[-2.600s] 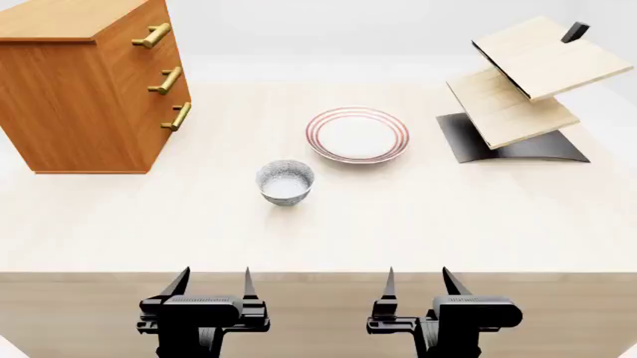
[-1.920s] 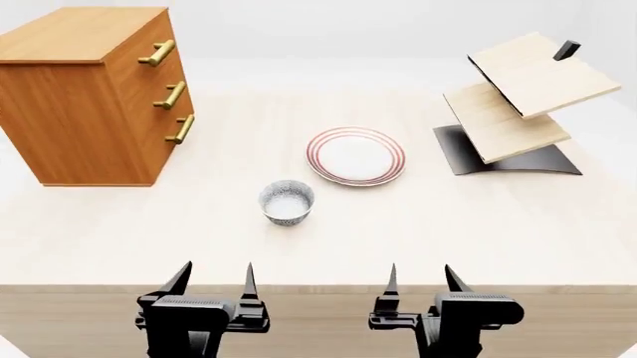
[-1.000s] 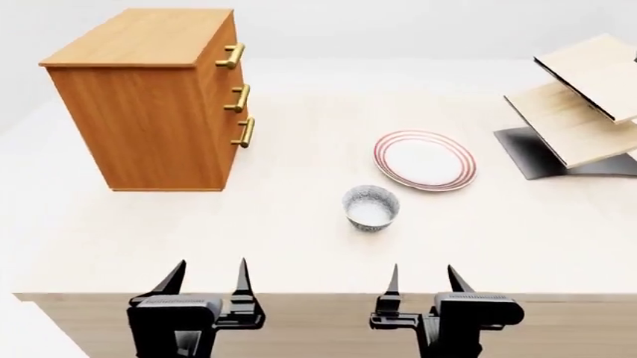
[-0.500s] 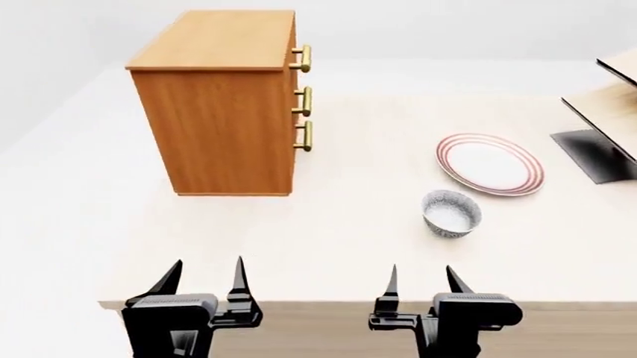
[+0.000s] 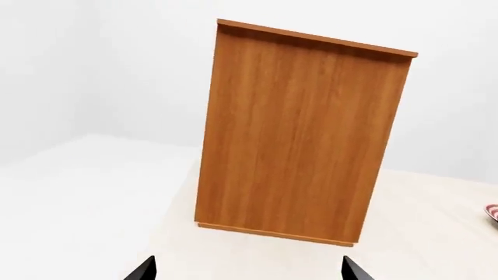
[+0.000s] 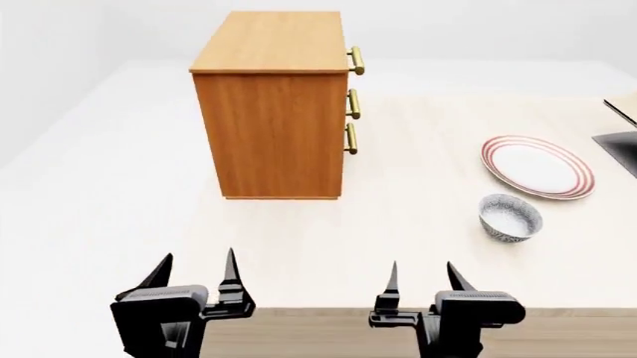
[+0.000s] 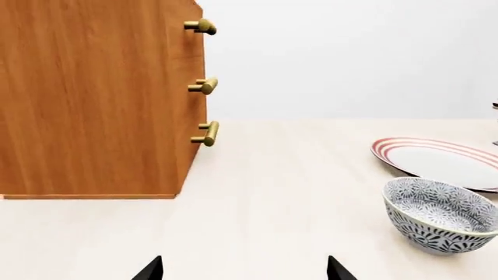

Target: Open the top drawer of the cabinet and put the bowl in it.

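The orange-brown cabinet (image 6: 271, 112) stands on the table at the far centre-left, its side facing me; it also shows in the left wrist view (image 5: 300, 134) and the right wrist view (image 7: 93, 99). Its three drawers are shut, brass handles on the right face; the top drawer's handle (image 6: 356, 60) is uppermost, also in the right wrist view (image 7: 202, 26). The speckled bowl (image 6: 509, 218) stands upright at the right, also in the right wrist view (image 7: 438, 213). My left gripper (image 6: 193, 270) and right gripper (image 6: 422, 277) are open and empty at the table's near edge.
A red-ringed white plate (image 6: 538, 167) lies behind the bowl. A dark rack base (image 6: 622, 149) is cut by the right frame edge. The table's front edge (image 6: 329, 309) runs just beyond my grippers. White floor lies to the left.
The view has swung left: the cabinet, bowl and plate have shifted right in the frame and the rack has nearly left it. Both grippers stay open at the near edge.
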### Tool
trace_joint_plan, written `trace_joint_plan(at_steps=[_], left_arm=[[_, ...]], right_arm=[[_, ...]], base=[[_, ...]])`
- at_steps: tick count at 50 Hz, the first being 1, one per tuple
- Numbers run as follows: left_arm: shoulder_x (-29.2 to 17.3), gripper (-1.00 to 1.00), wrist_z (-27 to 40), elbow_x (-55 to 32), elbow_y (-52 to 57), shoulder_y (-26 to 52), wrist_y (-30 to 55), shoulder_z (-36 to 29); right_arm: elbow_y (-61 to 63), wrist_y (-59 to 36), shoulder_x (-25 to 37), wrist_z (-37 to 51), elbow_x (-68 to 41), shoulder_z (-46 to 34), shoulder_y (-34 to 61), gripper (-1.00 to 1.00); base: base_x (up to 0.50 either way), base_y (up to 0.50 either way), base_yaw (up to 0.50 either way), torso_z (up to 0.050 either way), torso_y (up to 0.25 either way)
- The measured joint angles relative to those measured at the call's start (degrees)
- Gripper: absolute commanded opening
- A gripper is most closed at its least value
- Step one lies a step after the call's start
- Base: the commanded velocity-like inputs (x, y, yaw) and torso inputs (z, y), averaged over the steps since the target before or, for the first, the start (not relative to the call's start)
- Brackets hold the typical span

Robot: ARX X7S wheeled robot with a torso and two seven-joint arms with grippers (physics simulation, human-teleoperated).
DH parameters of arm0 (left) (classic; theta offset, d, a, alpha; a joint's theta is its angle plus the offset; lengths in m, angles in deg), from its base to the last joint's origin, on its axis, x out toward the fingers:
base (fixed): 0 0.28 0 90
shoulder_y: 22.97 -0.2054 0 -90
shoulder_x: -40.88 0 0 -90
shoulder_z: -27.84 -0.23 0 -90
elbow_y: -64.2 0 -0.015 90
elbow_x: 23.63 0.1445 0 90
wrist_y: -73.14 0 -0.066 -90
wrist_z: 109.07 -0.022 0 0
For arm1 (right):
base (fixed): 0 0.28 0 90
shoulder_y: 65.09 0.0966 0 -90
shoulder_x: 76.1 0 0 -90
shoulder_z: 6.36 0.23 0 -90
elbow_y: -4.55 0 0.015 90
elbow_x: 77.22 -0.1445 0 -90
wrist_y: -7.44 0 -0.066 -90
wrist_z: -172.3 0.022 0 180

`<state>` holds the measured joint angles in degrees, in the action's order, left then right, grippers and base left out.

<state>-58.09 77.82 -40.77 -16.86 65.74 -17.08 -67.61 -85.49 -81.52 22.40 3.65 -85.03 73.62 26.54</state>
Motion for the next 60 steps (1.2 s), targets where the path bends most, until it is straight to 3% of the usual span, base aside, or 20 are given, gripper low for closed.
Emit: trace_joint_plan(at_steps=[7, 15, 24, 32, 42, 60], left_arm=[[-1.6, 1.0, 3.9, -0.5, -3.6, 8.5, 1.9, 4.3], [-5.4, 1.0, 10.9, 2.8, -21.8, 26.6, 0.1, 10.1], [-9.9, 1.0, 16.3, 8.2, -54.0, 46.7, -9.2, 12.4], [-12.2, 1.0, 17.5, 10.0, -70.4, 56.6, -13.1, 14.0], [-13.8, 1.0, 18.2, 11.8, -78.9, 62.3, -13.6, 15.5], [-15.4, 1.0, 18.4, 15.6, -83.1, 66.7, -11.1, 16.1]], right_arm=[[10.0, -8.1, 3.4, -0.2, 0.4, 0.3, 4.4, 1.0], [14.2, -23.9, 9.5, -4.1, 1.3, 0.2, 26.6, 1.0], [-10.2, -29.6, 11.3, -8.2, 4.4, -3.4, 55.6, 1.0], [-36.5, -29.0, 9.9, -9.9, 5.2, -4.4, 71.7, 1.0], [-53.5, -26.5, 8.9, -10.8, 4.9, -4.2, 79.4, 1.0], [-60.6, -22.8, 8.7, -10.1, 3.8, -3.0, 81.2, 1.0]], base=[[0.0, 0.0, 0.0, 0.0, 0.0], [0.0, 0.0, 0.0, 0.0, 0.0], [0.0, 0.0, 0.0, 0.0, 0.0], [0.0, 0.0, 0.0, 0.0, 0.0], [0.0, 0.0, 0.0, 0.0, 0.0], [0.0, 0.0, 0.0, 0.0, 0.0]])
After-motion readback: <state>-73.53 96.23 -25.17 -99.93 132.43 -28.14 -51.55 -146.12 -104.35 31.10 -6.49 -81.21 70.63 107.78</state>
